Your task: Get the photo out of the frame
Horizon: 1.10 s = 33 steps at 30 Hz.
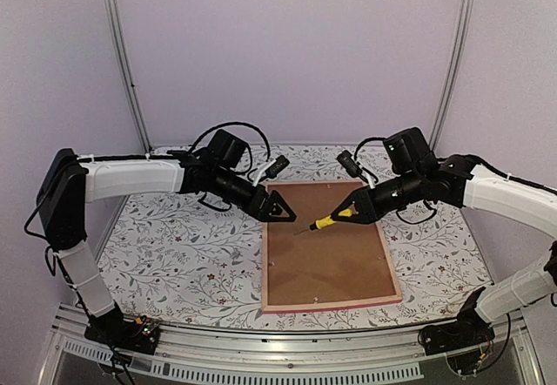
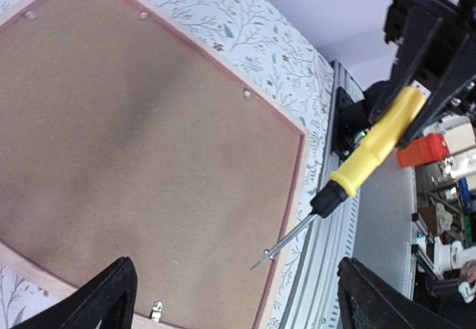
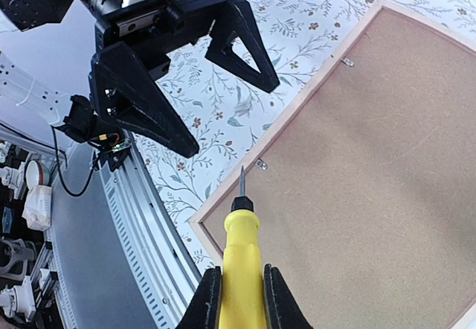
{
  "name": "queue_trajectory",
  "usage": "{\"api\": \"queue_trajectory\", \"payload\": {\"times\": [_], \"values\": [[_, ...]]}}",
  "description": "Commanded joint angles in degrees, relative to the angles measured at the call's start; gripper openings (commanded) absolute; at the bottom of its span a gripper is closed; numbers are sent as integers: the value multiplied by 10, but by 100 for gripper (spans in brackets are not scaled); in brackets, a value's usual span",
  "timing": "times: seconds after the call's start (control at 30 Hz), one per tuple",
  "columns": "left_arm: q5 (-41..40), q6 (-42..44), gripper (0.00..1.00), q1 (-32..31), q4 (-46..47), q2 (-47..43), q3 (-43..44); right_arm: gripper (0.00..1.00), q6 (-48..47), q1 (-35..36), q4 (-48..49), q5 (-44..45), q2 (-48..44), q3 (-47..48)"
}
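Observation:
The frame (image 1: 332, 305) lies face down in the middle of the table, its pink border (image 2: 294, 180) around a brown backing board (image 1: 326, 250). The photo is hidden under that board. My right gripper (image 1: 359, 208) is shut on a yellow-handled screwdriver (image 1: 333, 220), whose tip hangs well above the board near the frame's left edge (image 3: 297, 113). In the right wrist view the handle (image 3: 242, 258) sits between the fingers (image 3: 210, 299). My left gripper (image 1: 283, 209) stands open and holds nothing, over the frame's far left corner and just left of the screwdriver tip.
Small metal clips (image 2: 156, 312) (image 3: 261, 164) hold the backing board (image 2: 134, 143) along the frame's inner edge. The tablecloth (image 1: 183, 246) has a floral print. A metal rail (image 1: 287, 350) runs along the near table edge.

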Motion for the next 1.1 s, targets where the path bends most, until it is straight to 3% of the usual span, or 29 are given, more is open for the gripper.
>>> {"api": "queue_trajectory", "payload": {"times": [0.0, 0.23, 0.5, 1.07], "values": [[-76, -83, 96, 19, 52, -11, -41, 0, 15, 8, 3, 48, 29, -3], [-183, -152, 95, 31, 28, -3, -67, 0, 42, 10, -72, 189, 49, -5], [-319, -183, 95, 31, -10, 24, -43, 0, 115, 9, -175, 257, -44, -64], [-394, -217, 95, 28, 7, 71, -30, 0, 238, 17, -370, 360, -155, -89]]}}
